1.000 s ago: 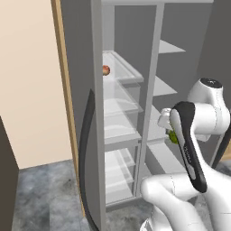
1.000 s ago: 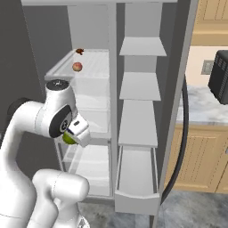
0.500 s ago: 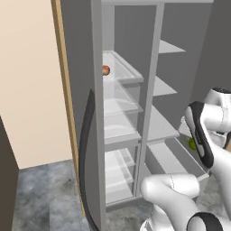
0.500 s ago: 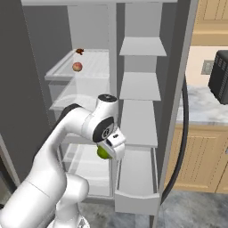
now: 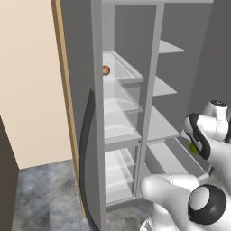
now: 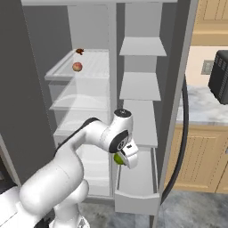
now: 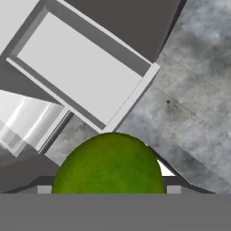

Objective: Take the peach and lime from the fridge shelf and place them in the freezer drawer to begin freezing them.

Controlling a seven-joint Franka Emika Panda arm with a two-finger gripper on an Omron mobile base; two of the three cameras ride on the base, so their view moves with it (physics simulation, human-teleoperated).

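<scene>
My gripper (image 6: 121, 158) is shut on the yellow-green lime (image 6: 118, 159), holding it above the left edge of the pulled-out grey freezer drawer (image 6: 137, 199). From the left base the lime (image 5: 194, 147) peeks out beside the hand, and in the hand view the lime (image 7: 108, 166) sits large at the bottom with the freezer drawer (image 7: 81, 74) lying open below it. The reddish-orange peach (image 6: 77, 67) rests on the top clear fridge shelf (image 6: 60, 75); the left base view has the peach (image 5: 105, 70) up on the same fridge shelf (image 5: 128, 74).
A small dark item (image 6: 79, 51) lies at the back of the top shelf. Grey plain shelves (image 6: 140, 86) fill the right column above the drawer. The open fridge door (image 6: 181, 80) stands to the right, with a counter (image 6: 205, 107) and a dark appliance (image 6: 220, 75) behind it.
The arm has swung the lime from in front of the clear shelves rightward and down, over to the freezer drawer's left edge. The peach has stayed on its shelf.
</scene>
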